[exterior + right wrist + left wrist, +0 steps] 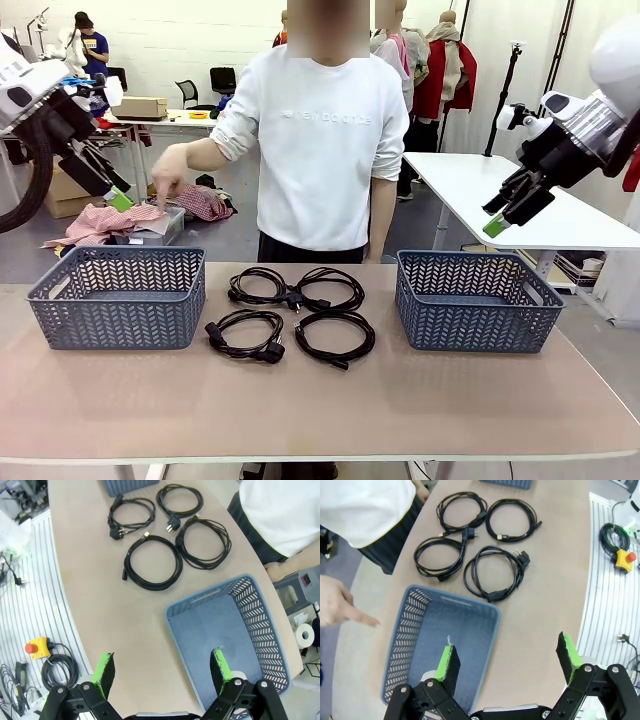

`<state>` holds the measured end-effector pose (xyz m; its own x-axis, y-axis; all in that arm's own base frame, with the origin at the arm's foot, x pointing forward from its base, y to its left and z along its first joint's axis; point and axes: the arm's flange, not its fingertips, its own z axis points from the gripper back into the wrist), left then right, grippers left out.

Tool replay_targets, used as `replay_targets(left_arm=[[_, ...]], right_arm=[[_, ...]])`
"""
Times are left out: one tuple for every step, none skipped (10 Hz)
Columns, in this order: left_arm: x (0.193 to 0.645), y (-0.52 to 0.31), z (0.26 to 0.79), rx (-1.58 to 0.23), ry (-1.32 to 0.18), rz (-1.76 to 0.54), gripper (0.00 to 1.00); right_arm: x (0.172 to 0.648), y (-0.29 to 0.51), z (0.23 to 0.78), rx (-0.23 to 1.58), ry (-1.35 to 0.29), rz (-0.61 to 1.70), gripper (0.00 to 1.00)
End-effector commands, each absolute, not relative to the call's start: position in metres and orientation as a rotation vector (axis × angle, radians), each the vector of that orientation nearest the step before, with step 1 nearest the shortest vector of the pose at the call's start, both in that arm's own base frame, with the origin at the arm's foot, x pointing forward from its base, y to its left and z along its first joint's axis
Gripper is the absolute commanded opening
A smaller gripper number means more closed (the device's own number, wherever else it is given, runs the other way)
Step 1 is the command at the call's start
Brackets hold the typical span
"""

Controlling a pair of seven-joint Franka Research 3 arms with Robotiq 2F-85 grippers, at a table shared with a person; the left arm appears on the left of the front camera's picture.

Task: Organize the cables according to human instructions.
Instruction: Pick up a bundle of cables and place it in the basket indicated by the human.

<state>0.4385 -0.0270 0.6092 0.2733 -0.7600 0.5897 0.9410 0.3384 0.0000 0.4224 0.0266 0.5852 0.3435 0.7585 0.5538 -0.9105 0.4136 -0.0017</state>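
Green pads on my left pincer (507, 650) stand wide apart, holding nothing, above the left basket (405, 645). My right pincer (161, 657) is open too, over the right basket (265, 630). Four cables (293, 298) lie on the table (320, 420) between the baskets. A hand (340, 607) points toward the left basket.

You have one line of print to go on: a pale grey word or brand across the chest of the person's white sweatshirt (320, 160), straight beyond the cables (293, 298) in the front view. Its letters are too faint and small for you to spell out, so treat it as unreadable. To the side of the cables, off the table edge in both wrist views, the yellow box with a red button (623, 559) shows no marking you can make out. Nothing else carries legible text, numbers or signs.
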Motion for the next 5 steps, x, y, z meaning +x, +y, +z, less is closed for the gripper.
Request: replay_targets(left_arm=[[0.4385, -0.0254, 0.6119, -0.394, -0.544, -1.185, 1.00], [0.4385, -0.0254, 0.6119, -0.394, -0.544, -1.185, 1.00], [0.4385, -0.0254, 0.6119, -0.394, -0.544, -1.185, 1.00], [0.4385, -0.0254, 0.6119, -0.394, -0.544, -1.185, 1.00], [0.4385, -0.0254, 0.6119, -0.394, -0.544, -1.185, 1.00]], right_arm=[[0.4243, 0.0261, 0.5877, 0.333, -0.522, 1.110, 1.00], [0.4243, 0.0261, 0.5877, 0.333, -0.522, 1.110, 1.00], [0.4243, 0.0261, 0.5877, 0.333, -0.522, 1.110, 1.00], [0.4243, 0.0261, 0.5877, 0.333, -0.522, 1.110, 1.00], [0.4243, 0.0261, 0.5877, 0.333, -0.522, 1.110, 1.00]])
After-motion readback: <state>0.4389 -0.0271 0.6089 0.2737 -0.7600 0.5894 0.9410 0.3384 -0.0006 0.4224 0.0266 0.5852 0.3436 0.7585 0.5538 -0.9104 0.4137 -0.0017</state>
